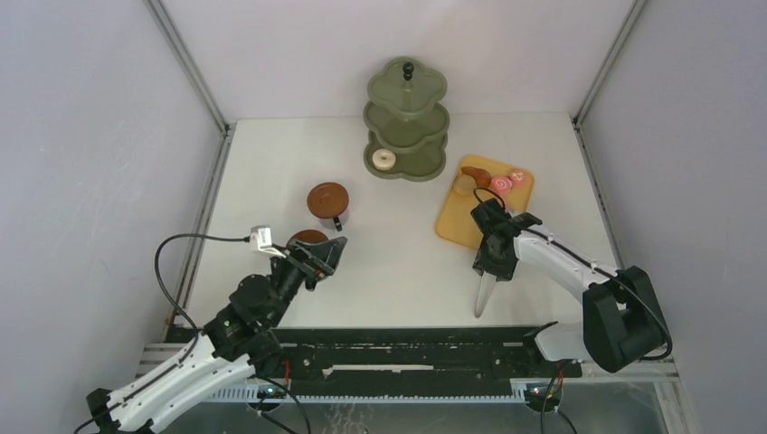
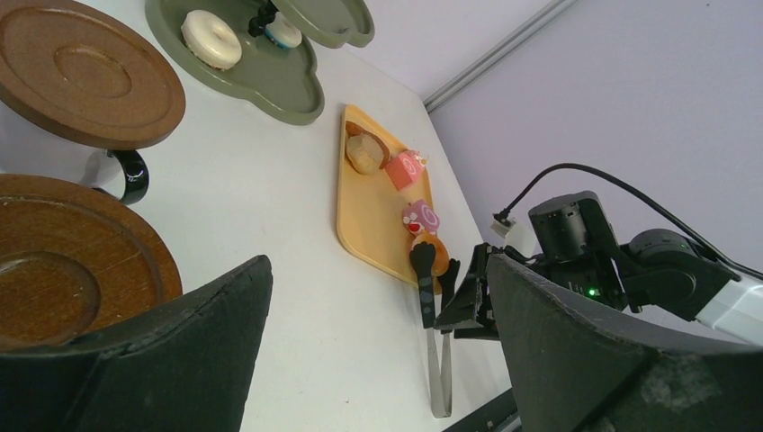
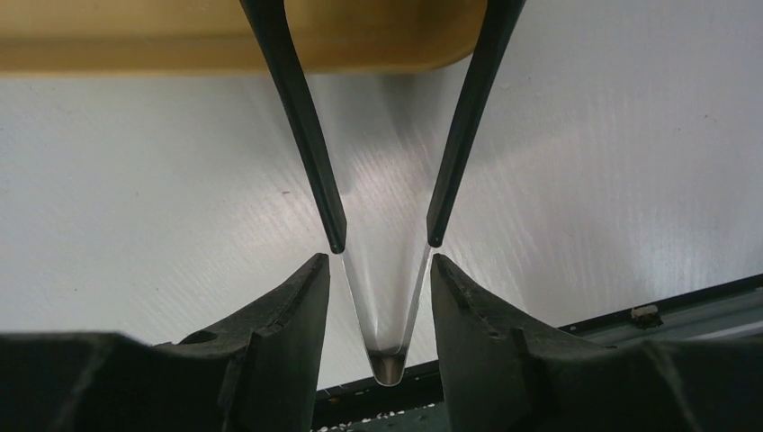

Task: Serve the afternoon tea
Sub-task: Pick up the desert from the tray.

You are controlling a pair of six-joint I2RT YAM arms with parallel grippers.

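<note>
The olive-green three-tier stand (image 1: 407,127) at the back holds a white donut (image 1: 384,158) on its lowest tier (image 2: 270,85). Pink swirl cakes (image 1: 502,184) and brown buns (image 1: 464,183) lie on the orange-yellow tray (image 1: 457,226). My right gripper (image 1: 496,262) is shut loosely on the black tongs (image 3: 297,108), its fingers touching both arms. The tong tips (image 2: 423,261) flank a bun (image 2: 435,245) at the tray's near end. Two cups with brown saucers (image 1: 327,199) (image 1: 307,238) stand left of centre. My left gripper (image 1: 330,251) hangs open and empty beside the nearer saucer (image 2: 63,261).
The tongs' steel hinge end (image 1: 480,307) points toward the black rail (image 1: 407,348) at the table's near edge. Grey walls with metal posts (image 1: 194,72) enclose the table on three sides. The right arm's cable (image 2: 576,171) loops above its wrist.
</note>
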